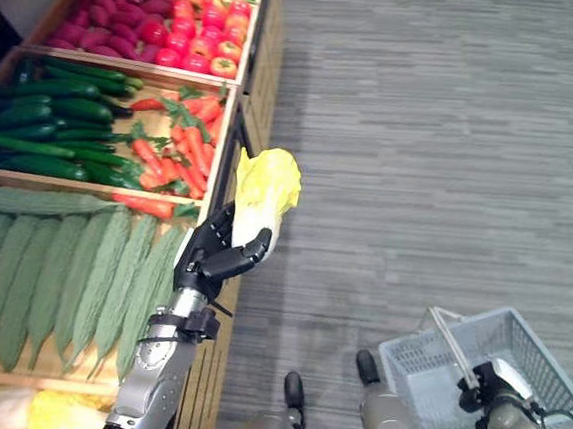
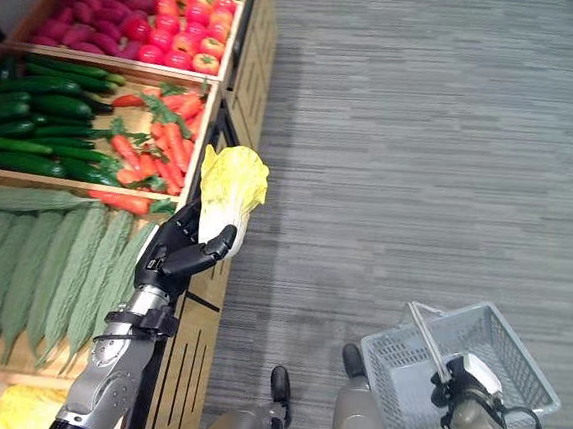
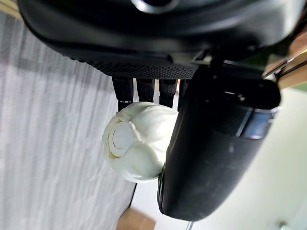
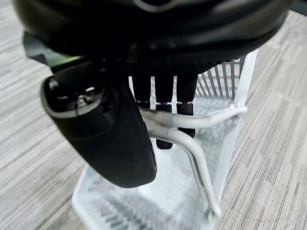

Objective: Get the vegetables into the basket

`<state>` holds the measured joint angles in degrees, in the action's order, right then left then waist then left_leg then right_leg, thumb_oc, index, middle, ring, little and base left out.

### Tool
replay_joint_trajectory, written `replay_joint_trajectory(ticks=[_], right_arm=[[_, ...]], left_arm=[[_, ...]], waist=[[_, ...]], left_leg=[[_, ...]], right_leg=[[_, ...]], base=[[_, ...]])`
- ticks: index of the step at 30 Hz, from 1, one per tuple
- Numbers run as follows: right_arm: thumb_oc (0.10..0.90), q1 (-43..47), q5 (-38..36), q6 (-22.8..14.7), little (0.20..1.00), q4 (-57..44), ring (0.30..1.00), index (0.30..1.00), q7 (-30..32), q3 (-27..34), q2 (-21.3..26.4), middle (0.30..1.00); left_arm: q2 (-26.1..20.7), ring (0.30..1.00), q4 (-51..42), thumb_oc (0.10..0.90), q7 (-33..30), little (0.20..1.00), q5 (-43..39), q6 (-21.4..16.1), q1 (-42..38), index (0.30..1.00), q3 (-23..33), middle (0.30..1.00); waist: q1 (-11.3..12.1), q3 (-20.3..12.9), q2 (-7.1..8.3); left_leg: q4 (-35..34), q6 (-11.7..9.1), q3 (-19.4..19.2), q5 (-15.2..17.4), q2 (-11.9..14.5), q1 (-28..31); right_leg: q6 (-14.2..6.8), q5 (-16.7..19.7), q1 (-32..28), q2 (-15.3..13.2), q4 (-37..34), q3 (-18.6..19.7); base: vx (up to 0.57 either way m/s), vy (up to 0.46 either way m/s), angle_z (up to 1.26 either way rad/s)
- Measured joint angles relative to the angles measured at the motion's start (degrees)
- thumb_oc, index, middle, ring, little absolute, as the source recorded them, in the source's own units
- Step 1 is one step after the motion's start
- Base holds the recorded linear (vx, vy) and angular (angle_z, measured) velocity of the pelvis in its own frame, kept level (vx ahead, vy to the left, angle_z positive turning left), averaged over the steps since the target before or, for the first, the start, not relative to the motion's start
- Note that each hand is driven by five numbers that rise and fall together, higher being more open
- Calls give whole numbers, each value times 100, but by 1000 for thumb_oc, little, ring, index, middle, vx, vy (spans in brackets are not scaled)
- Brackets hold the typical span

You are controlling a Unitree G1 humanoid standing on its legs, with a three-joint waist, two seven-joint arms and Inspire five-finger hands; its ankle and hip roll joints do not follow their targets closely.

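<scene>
My left hand (image 1: 222, 252) is curled round a yellow-white napa cabbage (image 1: 267, 188) and holds it up just off the front edge of the wooden vegetable stand (image 1: 254, 72). In the left wrist view the cabbage's pale stem end (image 3: 139, 141) sits between thumb and fingers (image 3: 144, 91). My right hand (image 2: 462, 385) is at the lower right, shut on the wire handle (image 4: 192, 122) of the white plastic basket (image 1: 540, 353), which hangs above the grey floor. The basket looks empty inside.
The stand's crates hold cucumbers (image 1: 48, 125), carrots (image 1: 175, 149), tomatoes (image 1: 200, 31), red-purple roots (image 1: 114, 24), ridged green gourds (image 1: 61, 274) and more cabbages (image 1: 49, 426). Grey plank floor (image 1: 442, 161) spreads to the right of the stand.
</scene>
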<state>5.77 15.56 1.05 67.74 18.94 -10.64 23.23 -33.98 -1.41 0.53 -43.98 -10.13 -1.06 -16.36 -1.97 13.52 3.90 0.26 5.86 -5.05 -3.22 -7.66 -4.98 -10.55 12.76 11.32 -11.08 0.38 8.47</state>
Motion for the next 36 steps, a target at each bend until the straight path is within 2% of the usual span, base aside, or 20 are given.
replay_joint_trajectory(ticks=[1,2,3,4,5,6,9,10,11,13,16,19,27,29,31,32,36], right_arm=[[400,231,37,-10,300,87,300,300,-2,-11,1,300],[400,281,36,20,300,205,300,300,26,20,11,300],[400,271,34,30,300,286,300,300,15,19,49,300],[400,259,32,14,300,247,300,300,-11,19,111,300],[400,257,31,-16,300,186,300,300,-18,21,141,300],[400,254,30,-40,300,56,300,300,-18,28,153,300],[400,257,31,-107,300,-357,300,300,-30,-14,148,300],[400,261,31,-144,300,-378,300,300,-39,-42,173,300],[400,260,28,-123,300,-425,300,300,-53,-96,189,300],[400,242,28,-121,300,-568,300,300,-96,-121,205,300],[400,227,34,-162,300,-1156,300,300,-104,-186,430,300],[400,341,25,-132,300,-1274,300,300,-95,-271,742,300],[400,514,21,-127,300,-2175,300,300,-86,-623,1196,300],[400,711,17,-121,300,-2294,300,300,-106,-890,1273,300],[400,1011,22,-247,300,-2703,300,300,-114,-1093,1309,300],[400,1057,21,-265,300,-2773,300,300,-114,-1105,1310,300],[400,1504,12,-284,300,-2751,300,300,-125,-1414,1342,300]], left_arm=[[-171,300,9,400,29,300,7,15,-27,300,-39,300],[-161,300,2,400,91,300,7,15,-47,300,-44,300],[-150,300,-12,400,129,300,3,15,-58,300,-43,300],[-171,300,-14,400,128,300,2,15,-58,300,-44,300],[-196,300,-20,400,129,300,2,15,-57,300,-42,300],[-222,300,-79,400,143,300,2,14,-26,300,-15,300],[-264,300,-99,400,186,300,3,14,21,300,79,300],[-92,300,-109,400,201,300,6,31,129,300,61,300],[-37,300,-143,400,234,300,4,31,191,300,25,300],[13,300,-238,400,254,300,5,45,295,300,-63,300],[13,300,-277,400,341,300,11,92,295,300,-205,300],[-16,300,-267,400,370,300,125,129,205,300,-409,300],[-910,300,-235,400,459,300,1388,153,-725,300,-1230,300],[-1156,300,-63,400,424,300,1739,129,-1285,300,-1786,300],[-1252,300,125,400,481,300,2439,115,-1809,300,-2394,300],[-1185,300,124,400,488,300,2566,99,-1808,300,-2422,300],[-1179,300,211,400,498,300,3169,27,-2321,300,-3167,300]], waist=[[136,27,-24],[209,28,-45],[319,38,-55],[424,52,-91],[490,48,-91],[597,-33,-63],[599,-81,-6],[567,-171,-169],[557,-207,-244],[557,-252,-318],[461,-261,-332],[361,-276,-353],[185,-343,-433],[147,-362,-463],[33,-440,-575],[-3,-450,-592],[-49,-464,-610]], left_leg=[[9,94,-239,2,187,-30],[14,100,-263,6,264,-12],[21,102,-313,4,358,41],[-23,77,-382,-9,412,167],[-47,4,-424,-5,416,243],[-188,-187,-507,-5,415,281],[-366,-395,-588,-164,419,293],[-502,-536,-543,-279,569,307],[-525,-559,-523,-367,683,311],[-526,-620,-509,-425,896,315],[-525,-705,-488,-484,1101,314],[-524,-732,-440,-503,1198,317],[-527,-734,-548,-501,1176,385],[-528,-737,-587,-498,1177,412],[-529,-761,-665,-480,1172,416],[-530,-762,-665,-480,1169,416],[-528,-760,-684,-481,1182,420]], right_leg=[[13,-43,95,35,129,-729],[30,-271,-21,-49,485,-1238],[14,-652,-336,-205,808,-1566],[-46,-899,-727,-372,979,-1639],[-94,-1016,-1001,-478,898,-1633],[-106,-1033,-1180,-518,458,-1572],[-55,-973,-1397,-388,-507,-1508],[41,-881,-1395,-221,-535,-1495],[80,-898,-1389,-94,-538,-1505],[202,-925,-1391,122,-536,-1507],[312,-948,-1387,361,-536,-1517],[367,-971,-1407,429,-537,-1539],[407,-929,-1413,406,-539,-1429],[404,-920,-1414,403,-538,-1380],[384,-904,-1375,406,-537,-1311],[396,-895,-1374,407,-537,-1304],[411,-883,-1362,414,-536,-1274]], base=[[-113,38,-93],[-74,20,-76],[-40,-31,-37],[8,-115,-37],[46,-185,-51],[56,-250,-50],[23,-123,-20],[13,-133,5],[13,-179,0],[6,-109,-5],[9,-73,-4],[14,-50,3],[10,1,-6],[13,7,-11],[23,15,-17],[33,22,-11],[11,8,-2]])
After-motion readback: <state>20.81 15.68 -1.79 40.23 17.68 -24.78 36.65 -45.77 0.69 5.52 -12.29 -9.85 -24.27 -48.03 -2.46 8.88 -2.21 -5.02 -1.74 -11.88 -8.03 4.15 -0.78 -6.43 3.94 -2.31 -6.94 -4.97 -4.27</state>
